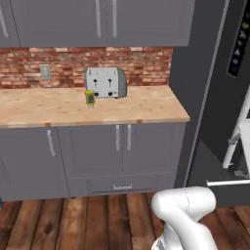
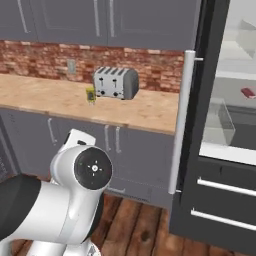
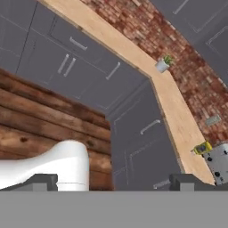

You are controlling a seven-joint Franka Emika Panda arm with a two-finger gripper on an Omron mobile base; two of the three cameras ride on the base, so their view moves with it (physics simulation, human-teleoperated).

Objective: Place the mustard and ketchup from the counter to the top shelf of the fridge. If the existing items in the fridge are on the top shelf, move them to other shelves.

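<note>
mustard (image 1: 90, 98) stands upright on the counter (image 1: 141, 110) just before the toaster (image 1: 106, 82); gripper (image 3: 114, 182) fingers apart, empty; approach it level, clear of the toaster.

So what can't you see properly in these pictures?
- Mustard label: too small to read, left base view.
- Fridge shelves: cut off by the right edge, right base view.
- Small red thing inside: too small to identify.
- Toaster: cut by the hand view's right edge.
- Fingers: just the tips rise over the bottom edge.
</note>
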